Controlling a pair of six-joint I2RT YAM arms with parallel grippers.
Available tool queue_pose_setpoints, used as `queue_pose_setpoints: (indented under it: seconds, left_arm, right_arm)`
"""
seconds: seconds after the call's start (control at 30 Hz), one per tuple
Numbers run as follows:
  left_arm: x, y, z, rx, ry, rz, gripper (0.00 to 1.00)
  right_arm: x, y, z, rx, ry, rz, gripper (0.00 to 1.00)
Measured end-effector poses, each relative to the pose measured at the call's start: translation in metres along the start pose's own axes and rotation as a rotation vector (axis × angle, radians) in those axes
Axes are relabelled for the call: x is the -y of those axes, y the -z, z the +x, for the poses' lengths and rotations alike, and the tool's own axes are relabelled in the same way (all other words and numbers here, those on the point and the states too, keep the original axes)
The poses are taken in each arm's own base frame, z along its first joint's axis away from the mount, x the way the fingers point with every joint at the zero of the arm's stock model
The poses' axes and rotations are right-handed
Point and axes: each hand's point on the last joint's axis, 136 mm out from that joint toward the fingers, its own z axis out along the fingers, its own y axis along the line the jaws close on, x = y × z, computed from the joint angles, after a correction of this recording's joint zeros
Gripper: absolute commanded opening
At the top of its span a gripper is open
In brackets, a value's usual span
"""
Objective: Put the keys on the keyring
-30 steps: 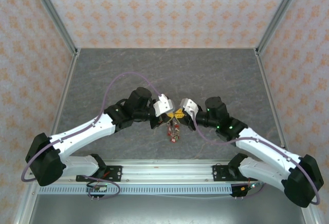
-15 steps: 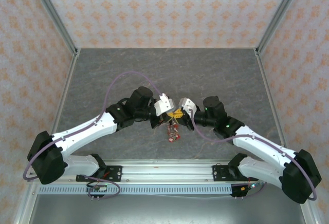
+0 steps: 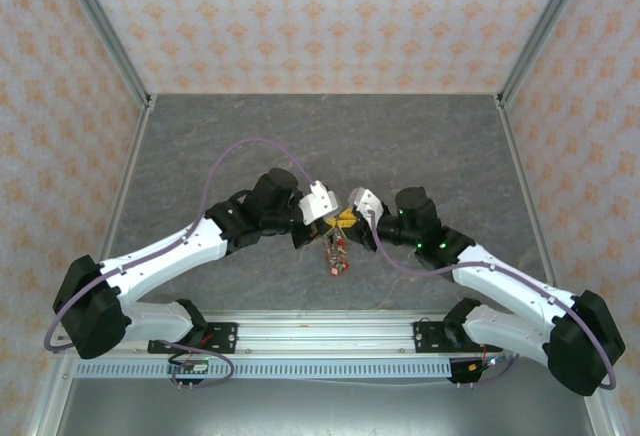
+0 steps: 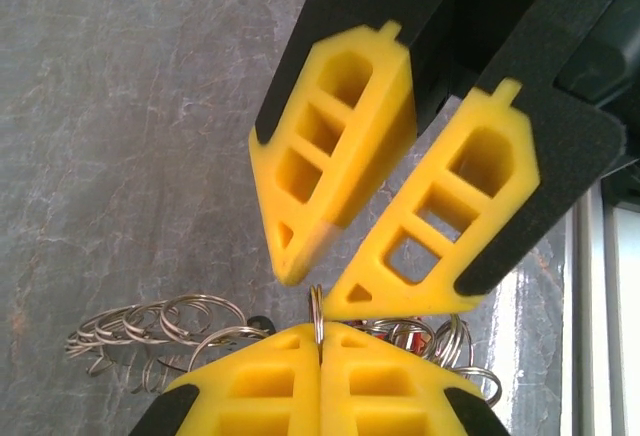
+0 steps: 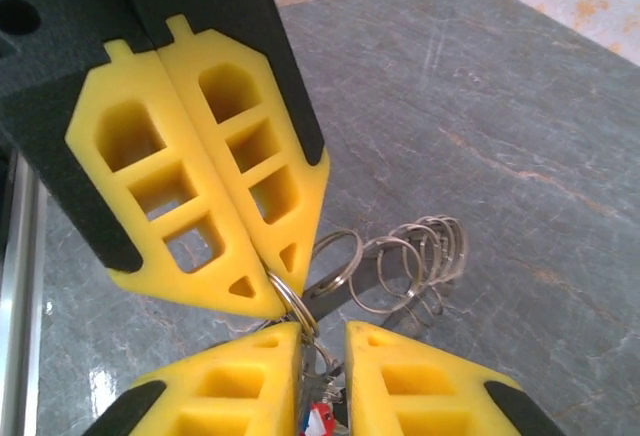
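While L pincer (image 4: 319,334) clamps keyring (image 4: 316,306), R pincer (image 5: 322,332) gapes.

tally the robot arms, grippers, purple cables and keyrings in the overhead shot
robot arms: 2
grippers: 2, left gripper and right gripper
purple cables: 2
keyring: 1
total: 7

place: robot lab test cell | evidence: left arm (image 3: 170,251) and right arm (image 3: 510,291) bolted to aluminium rail (image 3: 320,331) at table edge | grey marble-look tabletop (image 3: 400,146) | enclosure: aluminium posts (image 3: 100,26), patterned wall panels (image 3: 320,16) | exposed purple cable (image 3: 240,151), bare circuit board (image 3: 190,364)
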Motion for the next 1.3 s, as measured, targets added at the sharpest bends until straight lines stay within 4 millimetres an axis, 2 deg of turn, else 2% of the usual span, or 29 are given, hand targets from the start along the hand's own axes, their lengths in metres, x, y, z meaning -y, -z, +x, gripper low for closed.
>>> queue_pose_setpoints:
  seconds: [0.13, 0.33, 0.4, 0.5, 0.6, 0.8, 0.97, 1.13, 1.3]
  left_arm:
    - [-0.01, 0.009, 0.005, -0.02, -0.007, -0.041, 0.0]
    - [-0.048, 0.06, 0.008, -0.004, 0.006, -0.193, 0.0]
    - [-0.047, 0.069, 0.009, -0.02, -0.012, -0.2, 0.0]
    - [-0.043, 0.07, 0.013, -0.059, -0.031, -0.176, 0.0]
    - [-0.04, 0.06, 0.025, -0.11, -0.018, -0.135, 0.0]
    - [-0.026, 0.022, 0.05, -0.224, 0.003, -0.033, 0.0]
    - [-0.003, -0.009, 0.056, -0.26, -0.028, 0.045, 0.0]
    - [0.007, -0.037, 0.066, -0.304, -0.013, 0.088, 0.0]
    - [0.014, -0.057, 0.07, -0.317, 0.011, 0.107, 0.0]
  right_arm:
    - [0.012, 0.011, -0.01, 0.041, 0.037, 0.094, 0.21]
    - [0.035, 0.033, -0.028, 0.125, 0.087, 0.276, 0.24]
    - [0.041, 0.037, -0.027, 0.128, 0.095, 0.321, 0.24]
    - [0.05, 0.041, -0.022, 0.112, 0.093, 0.378, 0.24]
    - [0.056, 0.043, -0.018, 0.1, 0.088, 0.419, 0.24]
    - [0.063, 0.048, -0.018, 0.097, 0.084, 0.469, 0.24]
    - [0.066, 0.051, -0.019, 0.099, 0.082, 0.489, 0.25]
    - [0.068, 0.052, -0.018, 0.096, 0.078, 0.501, 0.25]
    - [0.072, 0.054, -0.014, 0.085, 0.073, 0.533, 0.25]
